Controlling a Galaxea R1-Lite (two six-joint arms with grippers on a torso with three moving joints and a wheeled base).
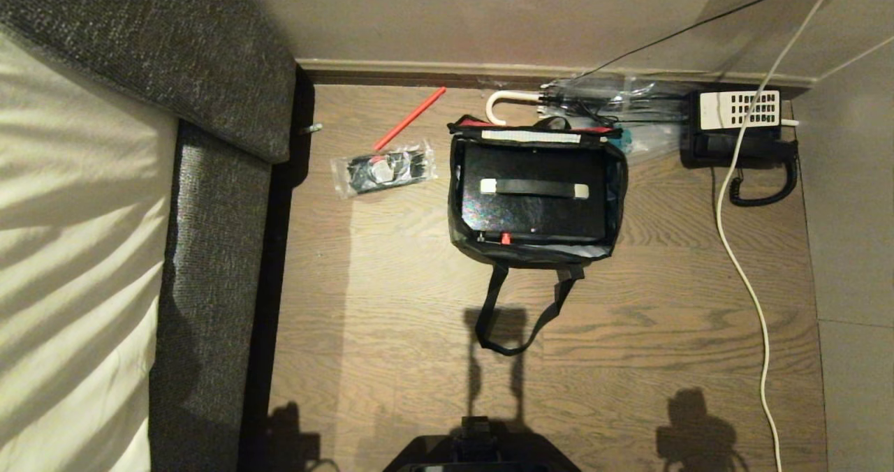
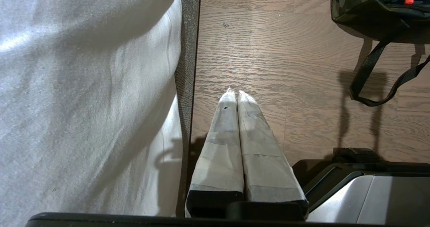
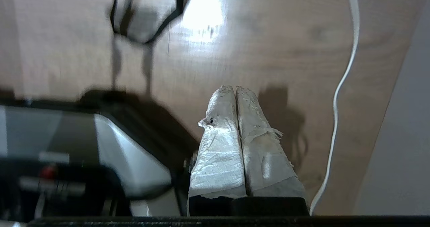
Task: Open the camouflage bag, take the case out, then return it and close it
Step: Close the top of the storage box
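You are looking down at a wooden floor [image 1: 419,318] where the bag [image 1: 536,252] lies open beside the far wall, its top flap folded back and its black strap [image 1: 520,311] trailing toward you. The case [image 1: 534,196] sits inside the bag, handle up, its small red latch [image 1: 504,237] on the near edge. To the left of the bag lie a clear packet [image 1: 384,168] of black items and a red stick [image 1: 410,118]. Behind the bag rests an umbrella [image 1: 559,100] with a white hooked handle. A telephone [image 1: 740,126] stands to the right, with a white cable [image 1: 747,276] running along the floor. A bed [image 1: 84,248] fills your left side. Your left gripper [image 2: 234,92] hangs above the floor beside the bed's edge, jaws clenched on nothing. Your right gripper [image 3: 234,88] hangs above the floor near the white cable, jaws also pressed together and empty. Both are well apart from the bag.
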